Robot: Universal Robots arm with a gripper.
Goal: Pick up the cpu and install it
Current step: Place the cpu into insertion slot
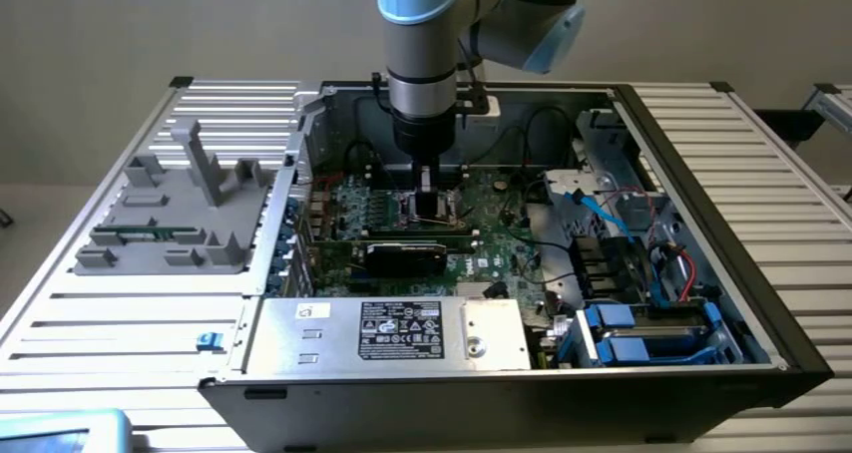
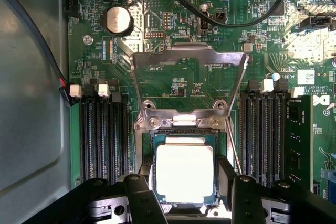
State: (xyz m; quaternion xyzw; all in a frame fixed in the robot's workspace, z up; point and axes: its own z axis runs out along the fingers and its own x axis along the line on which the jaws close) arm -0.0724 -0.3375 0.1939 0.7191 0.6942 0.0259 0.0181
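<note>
The cpu (image 2: 185, 174), a square chip with a pale shiny metal top and a dark rim, sits level between my two black fingers (image 2: 227, 178), which press against its opposite sides. My gripper (image 2: 185, 184) is shut on it, directly over the black socket (image 2: 181, 129), whose metal load frame (image 2: 189, 59) stands swung open. Whether the chip rests in the socket or hovers just above it I cannot tell. In the exterior view my gripper (image 1: 426, 206) reaches straight down into the open computer case (image 1: 692, 174) onto the green motherboard (image 1: 500, 233).
Black memory slots (image 2: 102, 135) flank the socket on both sides, one holding a green stick (image 2: 300, 140). Black cables (image 2: 231, 19) arc over the board beyond the socket. A black card (image 1: 413, 255), the power supply (image 1: 399, 331) and blue drive bays (image 1: 639, 333) fill the case. A grey fixture (image 1: 174, 219) lies outside.
</note>
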